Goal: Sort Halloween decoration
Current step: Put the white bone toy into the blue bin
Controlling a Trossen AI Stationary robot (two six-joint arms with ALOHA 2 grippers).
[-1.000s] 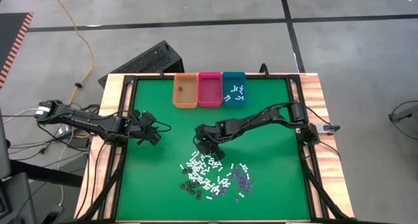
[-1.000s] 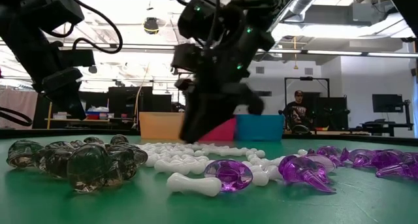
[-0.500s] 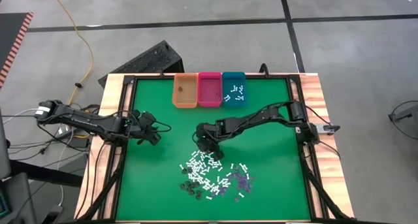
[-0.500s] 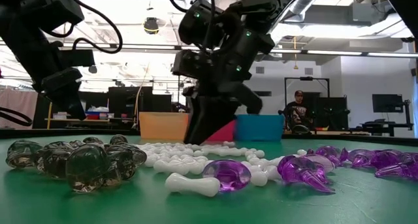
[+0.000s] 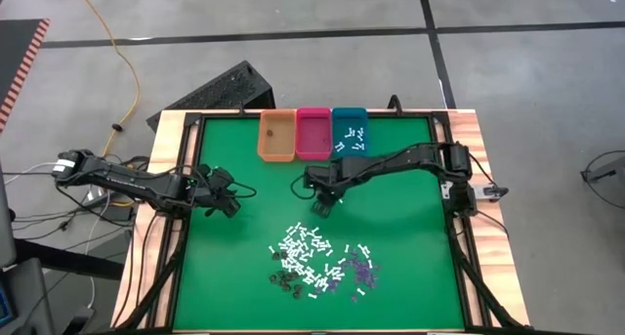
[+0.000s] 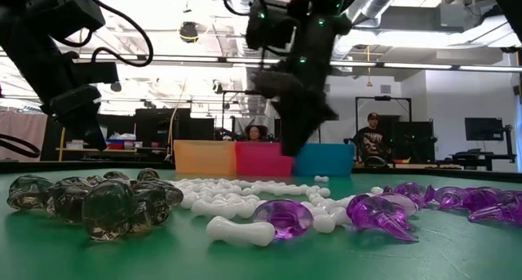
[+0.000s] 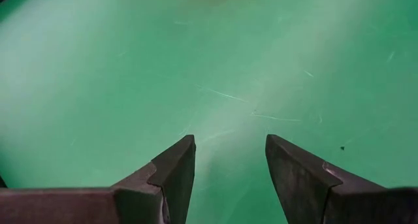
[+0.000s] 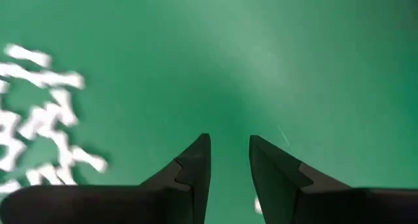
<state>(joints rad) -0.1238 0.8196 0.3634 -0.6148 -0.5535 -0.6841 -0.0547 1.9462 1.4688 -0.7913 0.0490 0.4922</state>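
Even overhead light fills the room; ceiling lamps (image 6: 189,31) glare behind the right claw (image 6: 300,141), which shows motion-blurred. White pieces (image 8: 39,119) beside that claw are smeared out of focus. Shadows on the desk (image 5: 244,267) are soft.

Bins (image 5: 312,133) behind decoration pieces (image 5: 317,259)

Arms: dark, slim, jointed segments, both alike.
Cables: black loops along the links.
Lights: small green dots near the right wrist.
Left pincer (image 7: 228,168): two dark, tapered, wedge-shaped fingers.
Right pincer (image 8: 228,165): same build.
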